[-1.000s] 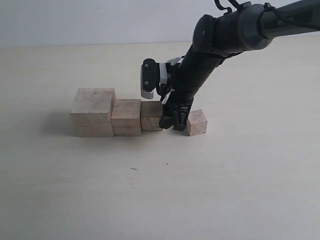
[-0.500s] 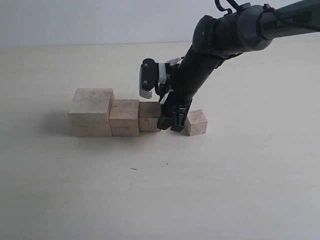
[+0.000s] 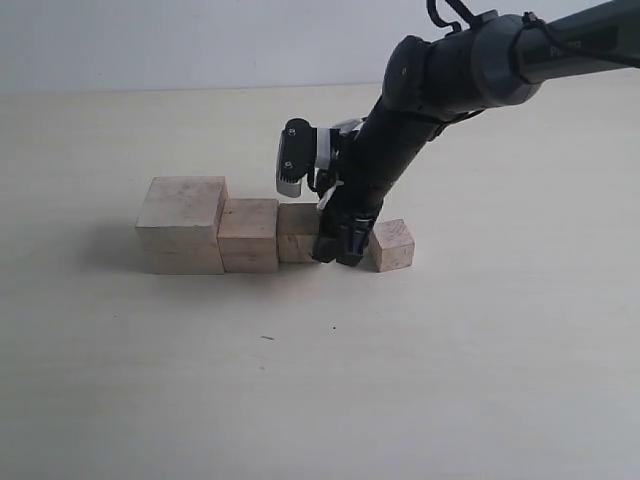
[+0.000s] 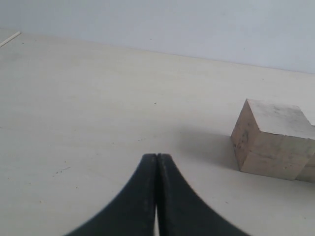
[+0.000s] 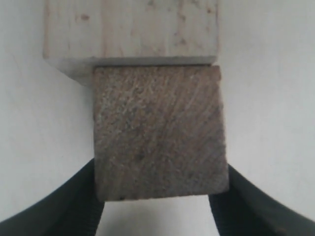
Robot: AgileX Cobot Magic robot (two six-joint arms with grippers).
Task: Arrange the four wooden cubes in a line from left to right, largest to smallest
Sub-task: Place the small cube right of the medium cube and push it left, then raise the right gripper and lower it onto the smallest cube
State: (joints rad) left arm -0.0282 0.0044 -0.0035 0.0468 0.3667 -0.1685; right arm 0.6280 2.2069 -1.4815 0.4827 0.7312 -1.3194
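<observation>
Three wooden cubes stand in a touching row: the largest cube (image 3: pixel 182 222) at the left, the second cube (image 3: pixel 249 233) beside it, then the third cube (image 3: pixel 297 232). The smallest cube (image 3: pixel 393 245) sits alone to the right, a gap away. My right gripper (image 3: pixel 338 246) is down in that gap, opening around the third cube (image 5: pixel 160 132) at its right end, one finger on each side. That cube is pressed against the second cube (image 5: pixel 130 29). My left gripper (image 4: pixel 157 156) is shut and empty, well short of the largest cube (image 4: pixel 273 140); it is outside the exterior view.
The pale tabletop (image 3: pixel 300 380) stretches wide in front of and behind the row. The right arm (image 3: pixel 440 80) reaches in from the upper right, above the smallest cube. A pale wall runs along the back.
The right gripper has slid a little to the left with the third cube, and the row of three cubes has shifted left with it. The smallest cube has stayed put.
</observation>
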